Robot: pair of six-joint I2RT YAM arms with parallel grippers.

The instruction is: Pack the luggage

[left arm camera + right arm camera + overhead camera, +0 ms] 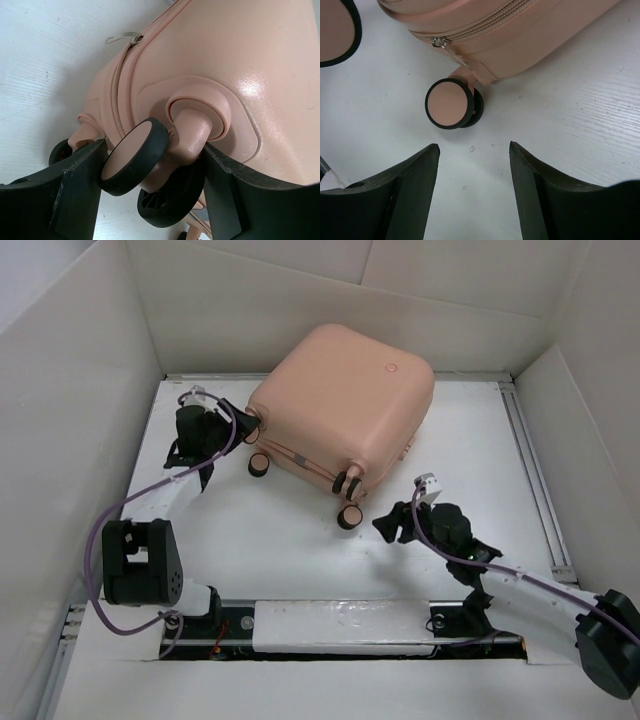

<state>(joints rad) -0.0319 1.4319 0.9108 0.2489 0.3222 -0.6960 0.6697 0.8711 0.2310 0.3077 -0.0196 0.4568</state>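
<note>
The peach-pink luggage point(345, 400) lies closed on the white table, emblem side up, its wheels toward me. My left gripper point(238, 426) is at its left corner. In the left wrist view the luggage point(250, 60) fills the centre and right, and the left gripper point(154, 147) has both fingers against a double caster wheel point(132, 157), one on each side. My right gripper point(387, 525) is open and empty, just short of the near wheel point(350, 516). In the right wrist view that gripper point(474, 146) points at this wheel point(451, 103) below the zipped seam point(485, 20).
White walls enclose the table point(300, 560) on the left, back and right. A metal rail point(535, 480) runs along the right side. A zipper pull point(438, 42) lies at the luggage's seam. Another wheel point(258, 464) sits under the left part of the case.
</note>
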